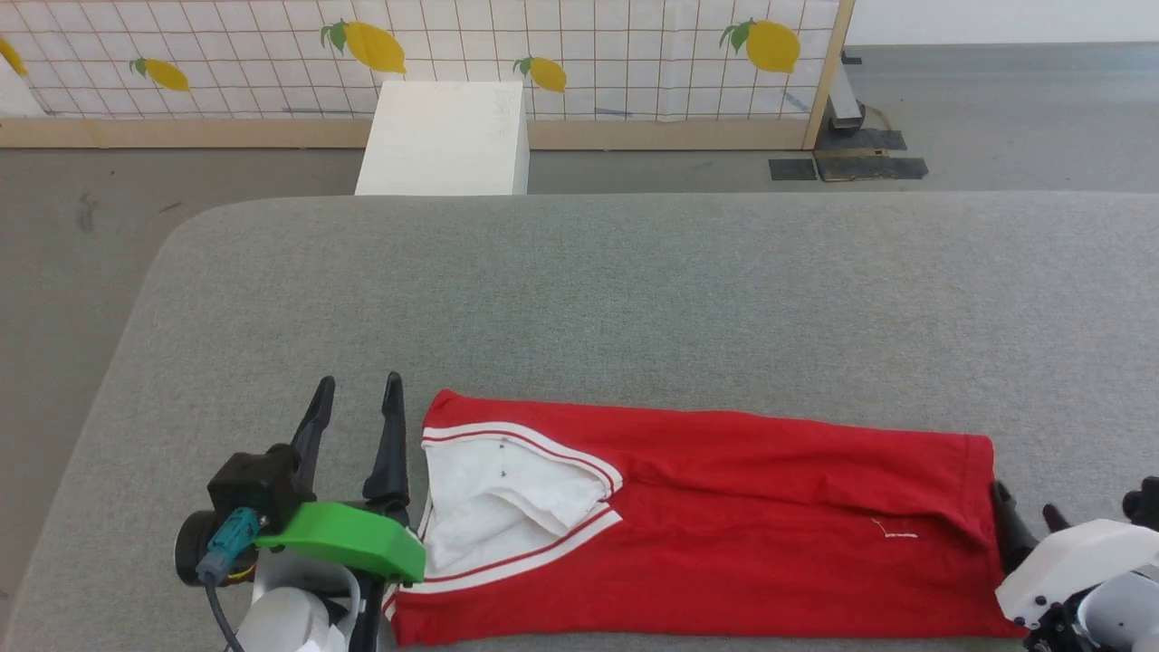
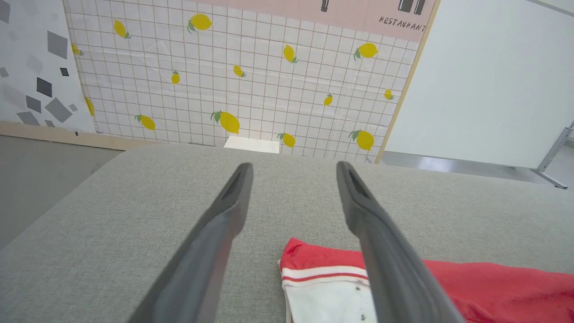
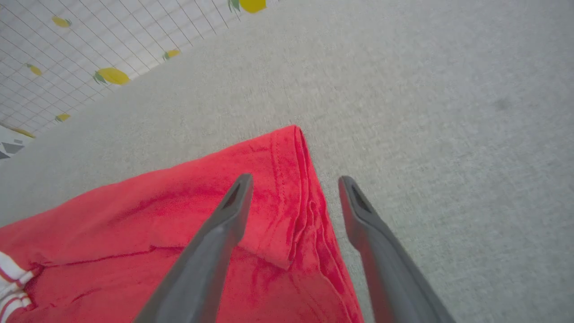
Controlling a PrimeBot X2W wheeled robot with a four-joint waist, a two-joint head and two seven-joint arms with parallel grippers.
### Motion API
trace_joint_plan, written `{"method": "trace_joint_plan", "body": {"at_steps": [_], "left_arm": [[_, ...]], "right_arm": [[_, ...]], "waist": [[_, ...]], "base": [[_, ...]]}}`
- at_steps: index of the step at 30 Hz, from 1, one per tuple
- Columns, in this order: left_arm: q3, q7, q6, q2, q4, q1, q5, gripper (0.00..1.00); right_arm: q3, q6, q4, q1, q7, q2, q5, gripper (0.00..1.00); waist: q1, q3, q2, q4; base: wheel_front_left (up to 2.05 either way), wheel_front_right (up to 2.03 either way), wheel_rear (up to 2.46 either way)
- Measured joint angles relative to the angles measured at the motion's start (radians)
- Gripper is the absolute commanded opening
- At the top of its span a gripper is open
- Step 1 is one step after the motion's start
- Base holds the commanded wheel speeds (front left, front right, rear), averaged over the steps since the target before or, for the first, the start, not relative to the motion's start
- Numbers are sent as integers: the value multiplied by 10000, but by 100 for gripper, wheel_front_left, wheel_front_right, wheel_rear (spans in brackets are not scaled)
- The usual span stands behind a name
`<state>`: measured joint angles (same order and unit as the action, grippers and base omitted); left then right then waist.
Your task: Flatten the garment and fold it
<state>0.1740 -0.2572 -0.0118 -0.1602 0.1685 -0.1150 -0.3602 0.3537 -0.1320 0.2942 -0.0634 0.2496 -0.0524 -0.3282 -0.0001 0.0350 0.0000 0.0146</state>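
Grey desk [image 1: 634, 290] carried shirt [image 1: 724, 507], long axis spanning between jaws: striped end [image 1: 507, 444] beside left jaws, hem [image 3: 305, 188] at right jaws; both spread, empty.

The head camera looks forward and down from high up onto a wide grey padded surface [image 1: 634, 299], with the red shirt [image 1: 724, 525] close to the bottom edge and a lemon-print wall [image 1: 272, 54] far off at the top. The left wrist camera sits low and near, facing along the left gripper [image 2: 293, 179] across the surface towards that same wall. The right wrist camera tilts steeply down, very close, along the right gripper [image 3: 295, 188]; all three views share shirt and surface.
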Motion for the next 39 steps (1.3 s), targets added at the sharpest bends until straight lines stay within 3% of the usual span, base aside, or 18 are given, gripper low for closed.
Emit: {"method": "trace_joint_plan", "body": {"at_steps": [8, 14, 16, 19, 25, 31, 39], "left_arm": [[-581, 2, 577, 481, 550, -149, 708, 100], [-842, 0, 826, 669, 765, -159, 943, 100], [-932, 0, 901, 711, 784, -159, 970, 100], [-1034, 0, 947, 752, 817, -159, 1012, 100], [-1277, 0, 1068, 890, 817, -160, 1101, 100], [-1337, 0, 1145, 951, 813, -195, 1287, 100], [-1354, 0, 1254, 1005, 815, -203, 1319, 100]], "right_arm": [[303, 0, 2366, -1306, 1582, 12, 568, 100], [401, 0, 2847, -1851, 3003, -67, 1409, 100], [305, 0, 2857, -1896, 3455, -117, 1386, 47], [188, 0, 2723, -1887, 3762, -182, 1269, 0], [347, 0, 2011, -1639, 3461, 19, 1515, 0], [1827, -2, 1198, -1585, 2823, 65, 3193, 0], [3463, -2, 1080, -1598, 1848, -702, 4771, 0]], "waist": [[0, -29, 0, -17], [0, -75, 0, -24], [0, -86, 0, -30], [0, -84, 0, -63], [0, -28, 0, -140], [0, 58, 0, -115], [0, 199, 0, 28]], "base": [[0, 0, 0], [0, 0, 0], [0, 0, 0], [0, 0, 0], [0, 0, 0], [0, 0, 0], [0, 0, 0]]}}
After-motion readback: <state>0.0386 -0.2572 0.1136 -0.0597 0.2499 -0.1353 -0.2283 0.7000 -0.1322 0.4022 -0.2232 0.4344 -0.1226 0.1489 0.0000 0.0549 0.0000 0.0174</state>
